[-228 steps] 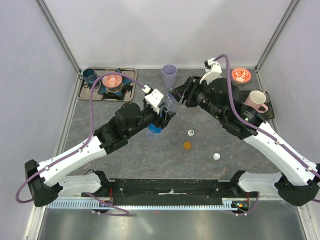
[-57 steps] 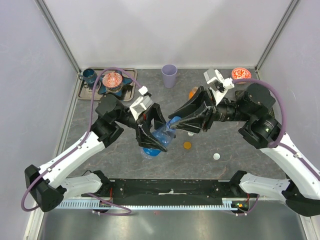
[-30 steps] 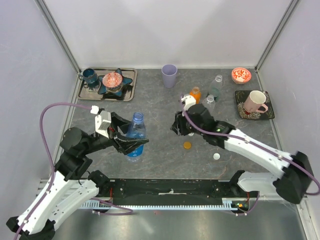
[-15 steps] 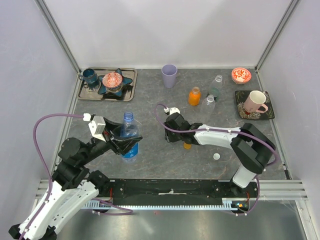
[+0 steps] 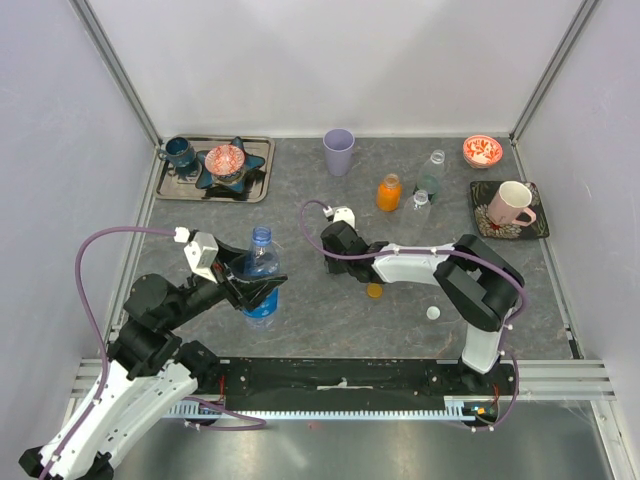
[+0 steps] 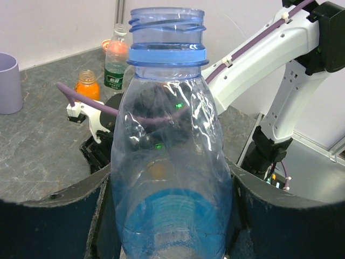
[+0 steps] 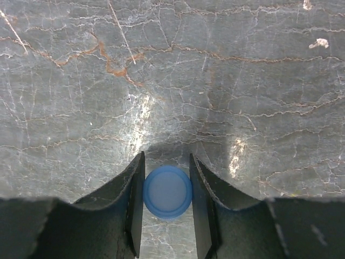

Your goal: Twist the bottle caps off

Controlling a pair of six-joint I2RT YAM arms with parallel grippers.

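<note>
Desk (image 5: 330, 335): grey, marbled, veined.
- Far left: metal tray (image 5: 252, 187).
- Far centre: lilac cup (image 5: 338, 152), upright.
- Far, right of centre: orange bottle (image 5: 389, 192), green-label clear bottle (image 5: 432, 174), second clear bottle (image 5: 418, 204); all upright, close together.
- Far right: red-patterned bowl (image 5: 483, 151); just nearer, dark square mat (image 5: 530, 230).
- Near, right of centre: orange cap (image 5: 374, 291), white cap (image 5: 433, 313); apart.
- Near left: blue bottle (image 5: 262, 268), upright, uncapped.

Grey veined stone tabletop (image 5: 300, 190) between pale lilac walls (image 5: 330, 60), metal corner posts (image 5: 114, 66).
</note>
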